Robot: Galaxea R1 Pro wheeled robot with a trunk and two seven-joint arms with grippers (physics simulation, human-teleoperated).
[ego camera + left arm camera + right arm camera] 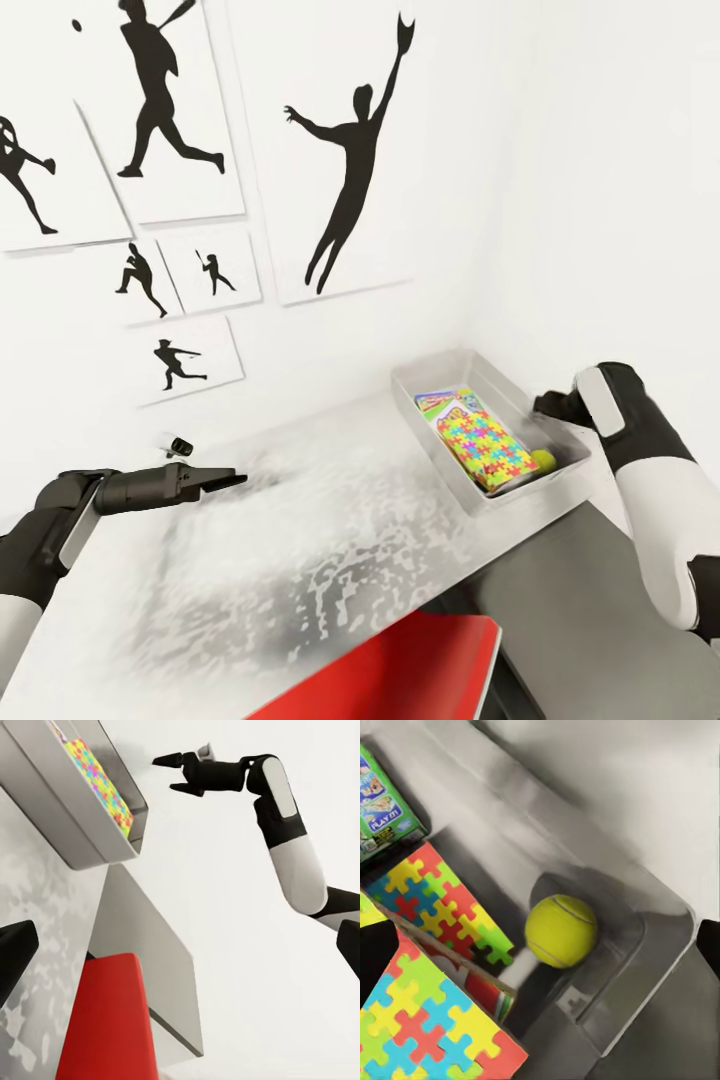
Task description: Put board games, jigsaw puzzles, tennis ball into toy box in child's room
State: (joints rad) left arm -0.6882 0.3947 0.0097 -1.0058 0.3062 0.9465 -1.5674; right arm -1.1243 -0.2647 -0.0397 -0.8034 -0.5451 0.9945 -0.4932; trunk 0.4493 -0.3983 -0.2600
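While the right gripper [174, 771] hovers with fingers spread beside the toy box [440, 377], jigsaw puzzles [484, 445], a board game [382, 802] and the tennis ball [560, 931] lie inside; the left gripper's [232, 479] opening I cannot tell.

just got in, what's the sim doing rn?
A two-armed robot is tidying toys into a grey toy box on the table. The box already holds the tennis ball, jigsaw puzzles and a board game. The right gripper hangs open and empty beside the box's far end; the left gripper hovers over the table, holding nothing.
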